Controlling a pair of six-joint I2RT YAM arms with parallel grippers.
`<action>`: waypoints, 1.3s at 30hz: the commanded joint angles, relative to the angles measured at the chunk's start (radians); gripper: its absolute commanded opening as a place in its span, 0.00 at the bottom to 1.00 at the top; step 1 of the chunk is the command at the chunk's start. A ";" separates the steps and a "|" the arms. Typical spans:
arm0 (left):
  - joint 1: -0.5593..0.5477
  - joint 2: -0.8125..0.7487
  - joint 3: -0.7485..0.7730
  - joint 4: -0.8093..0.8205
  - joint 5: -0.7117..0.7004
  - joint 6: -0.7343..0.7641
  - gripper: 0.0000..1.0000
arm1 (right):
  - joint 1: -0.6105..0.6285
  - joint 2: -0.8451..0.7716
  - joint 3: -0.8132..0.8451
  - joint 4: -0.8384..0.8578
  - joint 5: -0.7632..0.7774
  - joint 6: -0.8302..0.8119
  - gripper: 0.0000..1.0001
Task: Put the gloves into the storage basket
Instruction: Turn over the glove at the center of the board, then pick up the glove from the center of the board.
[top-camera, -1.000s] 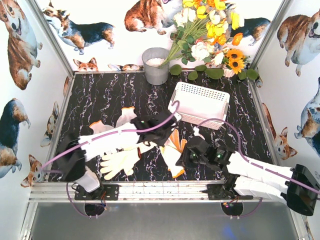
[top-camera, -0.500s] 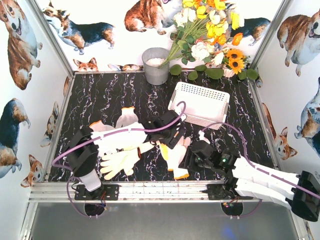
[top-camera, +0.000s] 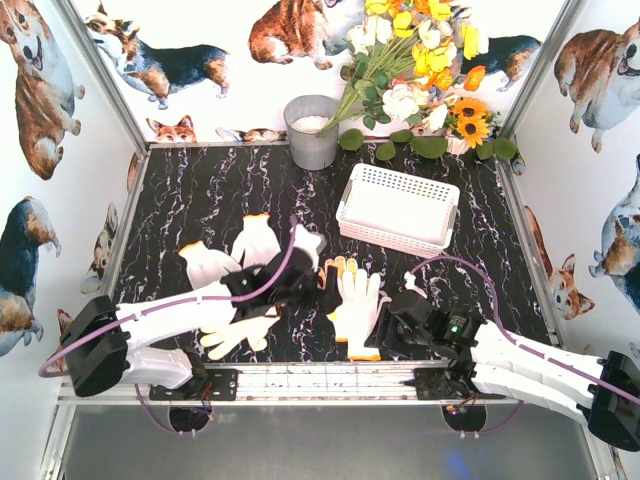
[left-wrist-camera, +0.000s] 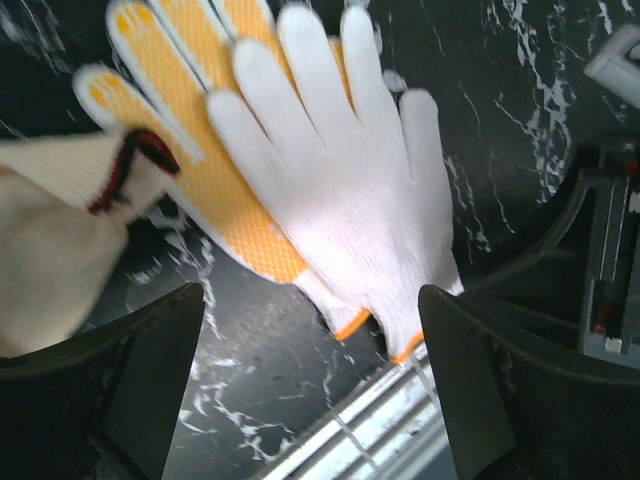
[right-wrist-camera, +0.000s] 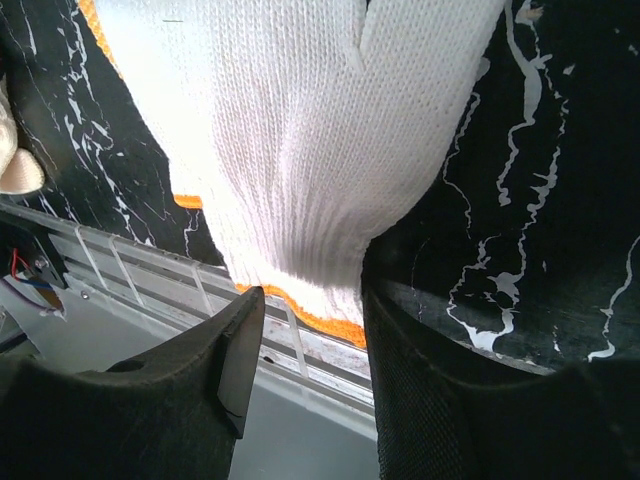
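gloves (top-camera: 358, 300) on table (top-camera: 200, 190), basket (top-camera: 392, 238) behind

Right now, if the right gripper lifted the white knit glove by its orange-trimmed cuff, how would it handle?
Probably floppy: the white knit glove lies flat and limp, so its fingers would likely dangle. Likely light too, since the right wrist view shows thin ribbed knit. It overlaps a yellow-palmed glove, which might snag and drag along.

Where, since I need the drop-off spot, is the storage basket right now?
Top view: the storage basket sits just right of centre on the table, just front-right of the grey bucket, beyond the gloves.
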 joint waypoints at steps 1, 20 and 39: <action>-0.020 -0.055 -0.153 0.240 0.113 -0.267 0.81 | 0.007 -0.009 -0.007 0.001 -0.010 0.012 0.45; -0.255 0.165 -0.310 0.555 0.099 -0.560 0.52 | 0.008 -0.021 -0.044 -0.007 -0.048 0.041 0.38; -0.270 0.298 -0.305 0.634 0.095 -0.583 0.30 | 0.008 -0.010 -0.055 0.035 -0.053 0.044 0.38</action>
